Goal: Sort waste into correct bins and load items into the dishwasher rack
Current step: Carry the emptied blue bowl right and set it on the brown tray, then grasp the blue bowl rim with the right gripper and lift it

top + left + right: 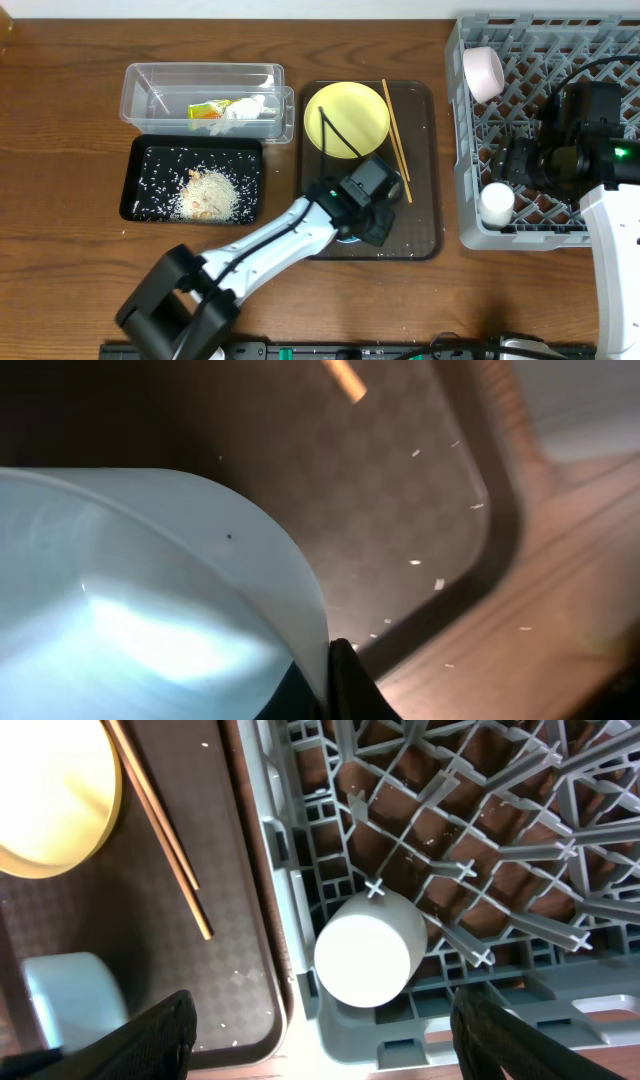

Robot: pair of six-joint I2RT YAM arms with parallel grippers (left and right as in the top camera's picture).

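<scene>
My left gripper (366, 213) is low over the brown serving tray, shut on the rim of the light blue bowl (150, 580), which the arm mostly hides from above. The pinch shows in the left wrist view (335, 665). My right gripper (335, 1040) is open over the front left corner of the grey dishwasher rack (560, 50), above the small white cup (368, 948) that stands in it (497, 203). The pinkish bowl (483, 72) lies in the rack's far left corner. The yellow plate (346, 118) and wooden chopsticks (396, 140) rest on the serving tray.
The brown serving tray (425, 200) holds scattered rice grains. The clear tub (200, 85) contains the printed wrapper (212, 110) and white scrap. The black tray (140, 180) holds a rice pile (208, 193). Bare wooden table lies at the left and front.
</scene>
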